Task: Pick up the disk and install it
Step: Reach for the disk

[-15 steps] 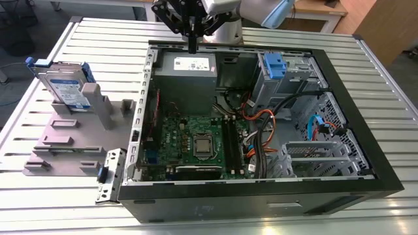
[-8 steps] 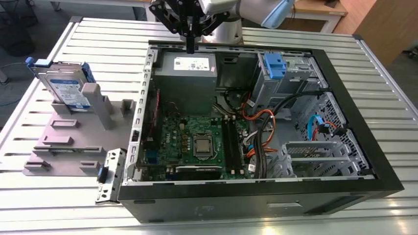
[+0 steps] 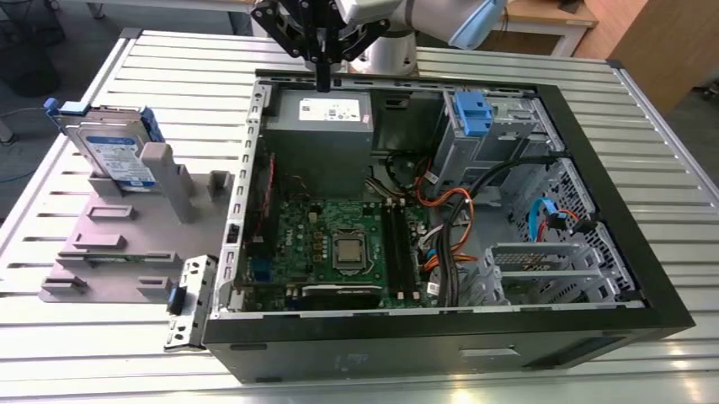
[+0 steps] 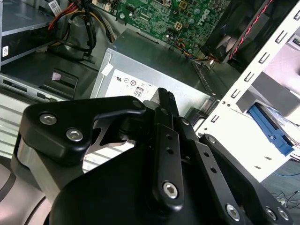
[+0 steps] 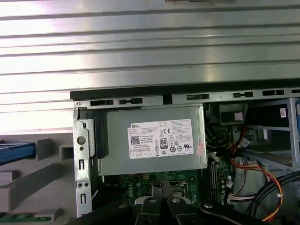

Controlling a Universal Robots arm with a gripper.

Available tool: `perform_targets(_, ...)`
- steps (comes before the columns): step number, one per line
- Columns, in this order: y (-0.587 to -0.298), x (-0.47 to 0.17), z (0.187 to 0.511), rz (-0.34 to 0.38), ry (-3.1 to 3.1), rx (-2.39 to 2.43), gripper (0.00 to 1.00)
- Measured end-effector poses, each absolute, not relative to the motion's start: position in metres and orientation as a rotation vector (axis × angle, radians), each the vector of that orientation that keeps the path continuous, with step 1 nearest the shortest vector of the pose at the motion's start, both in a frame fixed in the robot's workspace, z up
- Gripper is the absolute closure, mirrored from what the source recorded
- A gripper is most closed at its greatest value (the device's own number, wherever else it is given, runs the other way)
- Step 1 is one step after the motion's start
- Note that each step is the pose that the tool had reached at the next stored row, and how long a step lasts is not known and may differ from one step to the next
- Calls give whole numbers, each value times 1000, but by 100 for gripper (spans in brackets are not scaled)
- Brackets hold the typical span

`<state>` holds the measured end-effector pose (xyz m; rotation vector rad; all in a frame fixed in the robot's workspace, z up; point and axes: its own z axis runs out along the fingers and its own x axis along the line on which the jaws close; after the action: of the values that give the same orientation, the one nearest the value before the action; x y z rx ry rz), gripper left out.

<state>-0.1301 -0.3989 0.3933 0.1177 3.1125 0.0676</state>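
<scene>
The disk (image 3: 116,156), a silver drive with a blue-and-white label and blue side rails, stands on edge in a grey holder at the exterior view's left, outside the computer case. Its blue edge also appears in both wrist views (image 5: 16,152) (image 4: 272,133). My gripper (image 3: 323,82) hangs over the far rim of the open case, above the grey power supply box (image 3: 323,114). The black fingers (image 4: 164,101) are pressed together with nothing between them, and their tips (image 5: 161,185) point down at the box.
The open black computer case (image 3: 450,337) holds a green motherboard (image 3: 337,244), cables, and a metal drive cage with a blue latch (image 3: 472,114). The grey fixture plate (image 3: 113,244) with upright blocks lies beside the case on the slatted metal table (image 3: 168,59).
</scene>
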Motion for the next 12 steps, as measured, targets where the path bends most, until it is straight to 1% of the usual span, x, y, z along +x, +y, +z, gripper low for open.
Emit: perform_targets(12,-399,-133,393,68,3112,118,89)
